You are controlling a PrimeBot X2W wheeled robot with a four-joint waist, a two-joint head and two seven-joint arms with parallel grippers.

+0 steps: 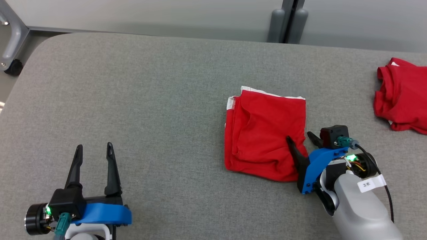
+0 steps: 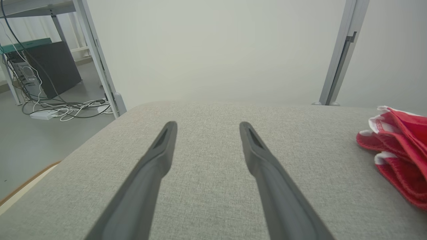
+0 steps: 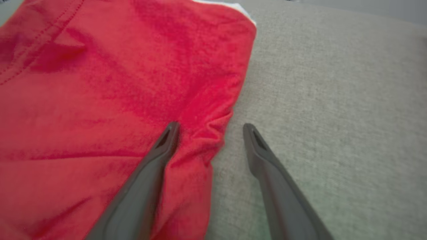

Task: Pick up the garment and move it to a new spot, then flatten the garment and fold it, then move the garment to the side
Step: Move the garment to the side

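Observation:
A folded red garment (image 1: 265, 133) with white trim lies on the grey table, right of the middle. My right gripper (image 1: 300, 136) stands open at its right edge: one finger rests on the red cloth (image 3: 116, 83), the other is over bare table beside it. The wrinkled hem lies between the two fingers. My left gripper (image 1: 94, 148) is open and holds nothing, low at the left and far from the garment. In the left wrist view the garment's edge (image 2: 397, 150) shows at the right, beyond my open left gripper (image 2: 207, 125).
Another red garment (image 1: 402, 95) lies bunched at the table's far right edge. The grey padded table (image 1: 133, 100) has rounded corners. A metal frame post (image 1: 287, 20) stands behind it. Cables and a rack (image 2: 43, 83) sit on the floor to the left.

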